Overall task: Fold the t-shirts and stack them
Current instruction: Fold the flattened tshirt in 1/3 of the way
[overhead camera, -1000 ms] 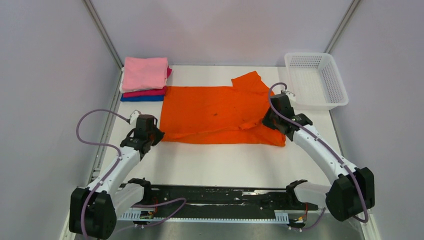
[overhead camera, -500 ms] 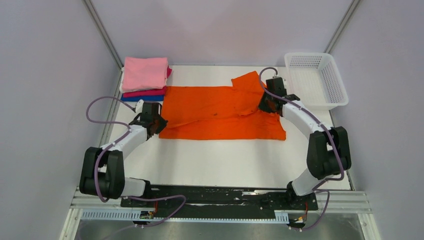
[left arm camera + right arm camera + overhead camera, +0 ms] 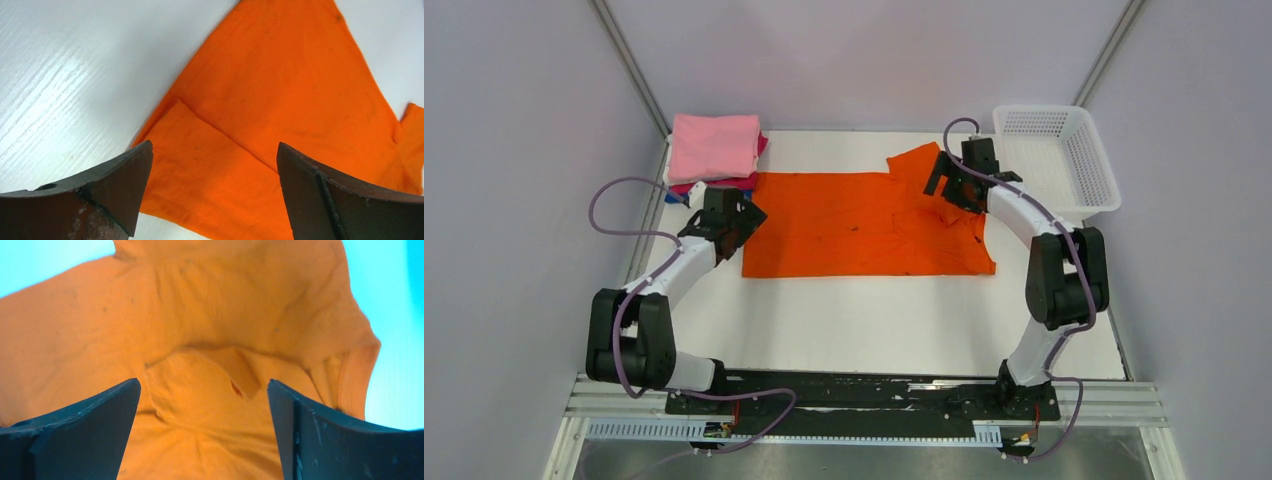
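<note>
The orange t-shirt [image 3: 864, 228] lies flat mid-table as a long band, its near edge folded up to the middle, one sleeve [image 3: 921, 160] sticking out at the back right. My left gripper [image 3: 744, 216] hovers open over the shirt's left end, with nothing between its fingers; in the left wrist view [image 3: 214, 147] the folded corner [image 3: 200, 170] lies just below. My right gripper [image 3: 940, 187] stands open over the wrinkled collar end [image 3: 225, 365], holding nothing [image 3: 204, 382]. Folded t-shirts [image 3: 714, 146] are stacked at the back left, pink on top with magenta and blue edges below.
A white mesh basket [image 3: 1092, 165] stands at the back right corner, close to the right arm's elbow. The folded stack sits just behind the left gripper. Bare white tabletop [image 3: 864, 320] stretches between the shirt and the arm bases.
Both grippers carried the shirt's near edge away from the bases and up to the middle, then opened and let the cloth go. The shirt is still a long band.
</note>
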Tool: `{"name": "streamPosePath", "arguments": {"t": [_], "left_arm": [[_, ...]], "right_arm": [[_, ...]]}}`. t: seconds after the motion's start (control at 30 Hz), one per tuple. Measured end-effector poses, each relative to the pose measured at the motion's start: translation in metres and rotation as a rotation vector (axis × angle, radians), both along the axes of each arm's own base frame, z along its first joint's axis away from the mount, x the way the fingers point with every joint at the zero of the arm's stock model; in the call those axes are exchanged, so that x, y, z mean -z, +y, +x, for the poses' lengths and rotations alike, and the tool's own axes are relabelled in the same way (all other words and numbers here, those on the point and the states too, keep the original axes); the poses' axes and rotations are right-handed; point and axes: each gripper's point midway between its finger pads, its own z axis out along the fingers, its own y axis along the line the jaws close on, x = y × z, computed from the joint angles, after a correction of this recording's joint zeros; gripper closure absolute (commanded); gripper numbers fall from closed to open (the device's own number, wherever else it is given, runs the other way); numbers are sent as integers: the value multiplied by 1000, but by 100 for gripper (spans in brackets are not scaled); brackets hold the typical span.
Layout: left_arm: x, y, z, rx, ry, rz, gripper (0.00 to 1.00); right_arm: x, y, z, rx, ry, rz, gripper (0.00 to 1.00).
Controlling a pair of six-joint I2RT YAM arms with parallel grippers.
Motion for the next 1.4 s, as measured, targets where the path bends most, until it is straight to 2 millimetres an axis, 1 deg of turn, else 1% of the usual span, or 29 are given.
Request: {"name": "streamPosePath", "arguments": {"t": [0.07,0.13,0.2,0.27,0.33,0.37,0.43,0.53,0.63,0.7,0.8,0.87,0.9,1.0,1.07,1.13,1.27,1.33,1.4], "left_arm": [[-12,-5,0,34,-29,-14,0],[-21,-15,0,90,-56,-42,0],[-25,-29,-1,159,-76,-75,0],[-24,-43,-3,225,-78,-103,0],[-19,-56,-6,284,-69,-127,0],[-16,-61,-6,305,-65,-139,0],[-6,-70,-6,344,-46,-160,0],[12,-76,-8,372,-3,-175,0],[27,-77,-11,382,37,-174,0],[35,-76,-12,386,57,-165,0],[41,-74,-15,392,78,-149,0],[42,-72,-16,393,85,-139,0],[43,-71,-16,394,88,-132,0],[43,-69,-17,397,95,-116,0],[41,-69,-16,402,94,-109,0],[39,-69,-14,410,86,-106,0],[33,-74,-7,428,61,-119,0],[34,-78,-2,442,51,-132,0],[39,-82,1,454,54,-146,0]], "right_arm": [[-3,-1,-13,-3,-8,11,0],[-1,1,-37,-16,12,37,0],[5,5,-58,-35,35,64,0],[16,12,-76,-62,73,92,0],[24,20,-84,-86,99,112,0],[28,23,-84,-93,106,120,0],[35,28,-77,-103,106,127,0],[48,31,-54,-89,102,109,0],[61,25,-12,-37,66,54,0],[65,20,19,2,28,17,0],[53,12,60,37,-56,-34,0],[41,9,79,40,-107,-57,0],[34,8,86,40,-132,-66,0],[18,4,90,37,-175,-95,0],[9,1,86,35,-190,-106,0],[2,0,73,26,-191,-103,0],[-5,6,29,-9,-166,-64,0],[0,12,11,-25,-140,-38,0],[13,18,-4,-35,-96,-10,0]]}}
